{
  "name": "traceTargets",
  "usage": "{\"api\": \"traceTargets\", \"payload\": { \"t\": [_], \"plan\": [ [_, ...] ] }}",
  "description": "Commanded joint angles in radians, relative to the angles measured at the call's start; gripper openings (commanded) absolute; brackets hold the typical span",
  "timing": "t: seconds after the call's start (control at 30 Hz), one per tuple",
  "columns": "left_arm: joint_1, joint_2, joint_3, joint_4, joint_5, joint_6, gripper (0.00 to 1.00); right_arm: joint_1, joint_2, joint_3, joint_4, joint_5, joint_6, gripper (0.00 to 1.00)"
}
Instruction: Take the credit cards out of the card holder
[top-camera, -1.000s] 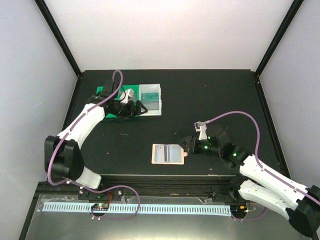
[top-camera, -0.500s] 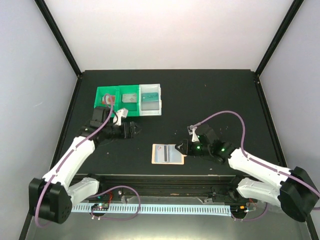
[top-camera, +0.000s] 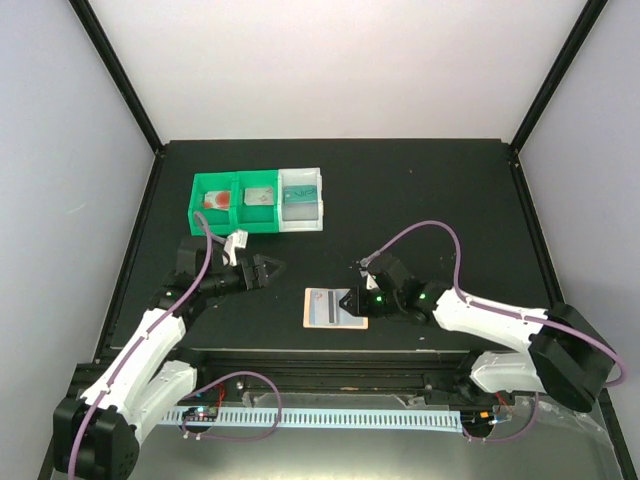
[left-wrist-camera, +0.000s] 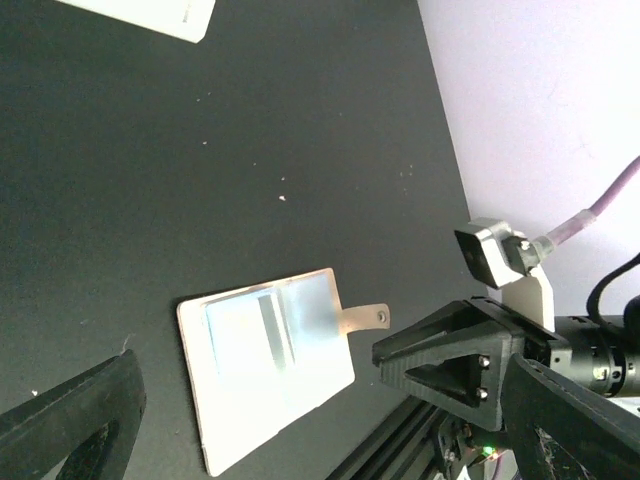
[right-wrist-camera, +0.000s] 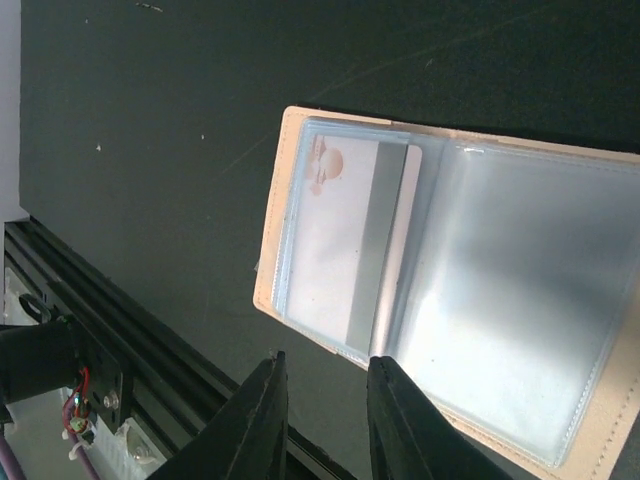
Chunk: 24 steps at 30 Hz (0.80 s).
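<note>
Hovering above the flat tan bifold card holder (top-camera: 335, 308), which lies open on the black table (top-camera: 430, 200): right gripper (right-wrist-camera: 328, 368), jaws pinched to a slim gap, clamping nothing. One pale grey-striped plastic card (right-wrist-camera: 345, 255) in its clear pocket. Left gripper (top-camera: 268, 270) spread wide, left of holder, apart.

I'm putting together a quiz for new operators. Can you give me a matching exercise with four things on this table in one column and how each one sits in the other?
Things:
1. card holder
2. green bin
3. white bin
4. left end effector

States:
A. jaws spread wide, nothing held
B. lies open, a card in one pocket
C. holds a teal card
D. holds a red-pink card and a grey one

Pairs: 1-B, 2-D, 3-C, 4-A
</note>
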Motion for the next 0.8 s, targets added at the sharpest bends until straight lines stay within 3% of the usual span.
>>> {"api": "traceTargets", "payload": {
  "t": [0.0,0.27,0.57,0.77],
  "plan": [
    [-0.003,0.006,0.007,0.05,0.03,-0.004,0.99,0.011,0.041,0.038,0.031,0.041,-0.001,0.22],
    [-0.003,0.03,-0.063,0.082,0.127,0.016,0.99,0.037,0.141,0.073,0.072,0.031,0.001,0.2],
    [-0.004,-0.031,-0.119,0.057,0.087,0.039,0.98,0.053,0.24,0.091,0.102,0.068,-0.025,0.2],
    [-0.006,-0.021,-0.157,0.129,0.117,-0.002,0.94,0.054,0.282,0.086,0.104,0.085,-0.043,0.19]
  ]
}}
